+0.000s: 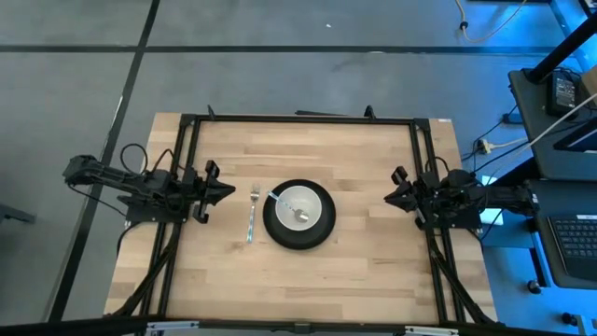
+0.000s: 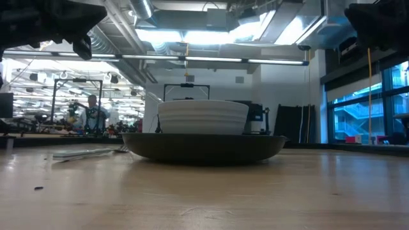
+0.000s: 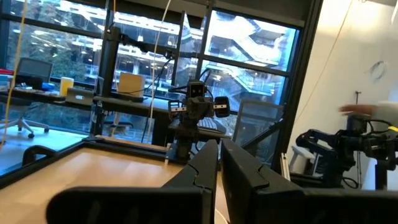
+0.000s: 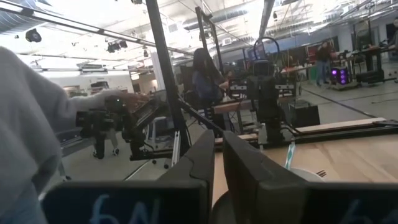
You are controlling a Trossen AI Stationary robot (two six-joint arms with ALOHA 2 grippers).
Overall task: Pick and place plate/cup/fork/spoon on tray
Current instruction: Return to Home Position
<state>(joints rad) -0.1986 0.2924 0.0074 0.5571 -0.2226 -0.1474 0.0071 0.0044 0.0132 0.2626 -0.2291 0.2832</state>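
At mid-table, the black plate (image 1: 317, 238) with the white cup (image 1: 312, 201) seated on it and the spoon (image 1: 283, 200) lying in the cup, handle slanting out over the rim to the left. Just left of the plate, the fork (image 1: 252, 215) flat on the wood. Left gripper (image 1: 227, 191) and right gripper (image 1: 390, 197) up off the table (image 1: 373, 271) at its left and right sides, well apart from the dishes, each empty, fingers closed to a slit
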